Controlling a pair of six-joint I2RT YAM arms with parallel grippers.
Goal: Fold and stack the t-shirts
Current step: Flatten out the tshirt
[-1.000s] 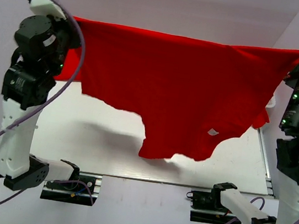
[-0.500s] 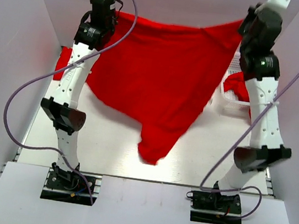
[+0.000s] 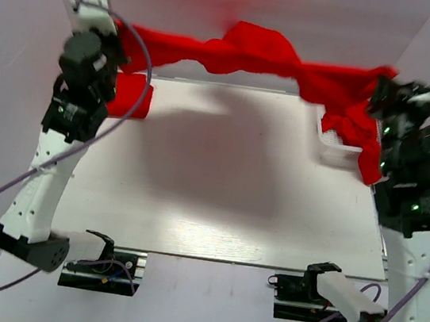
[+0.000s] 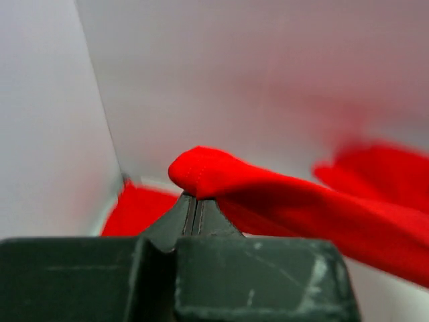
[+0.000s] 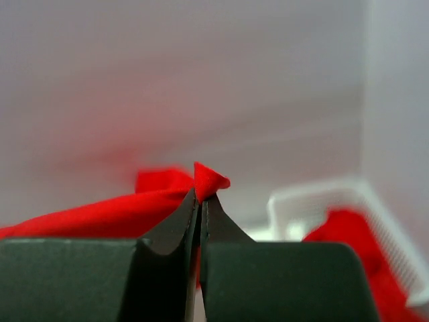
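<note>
t-shirt (image 3: 254, 50) spans left to right above the far edge of the surface (image 3: 216, 209), bunched mid-air; left gripper (image 4: 194, 201) pinches one end, right gripper (image 5: 200, 196) the other.

The light is bright and even. A broad soft shadow lies on the worktop (image 3: 189, 229). The t-shirt (image 3: 254, 50) is motion-blurred, and the wrist-view backgrounds are unfocused.

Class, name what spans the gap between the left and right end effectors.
A red t-shirt, pinched by the left end effector and the right end effector, stretches bunched in mid-air; the top view shows it.
</note>
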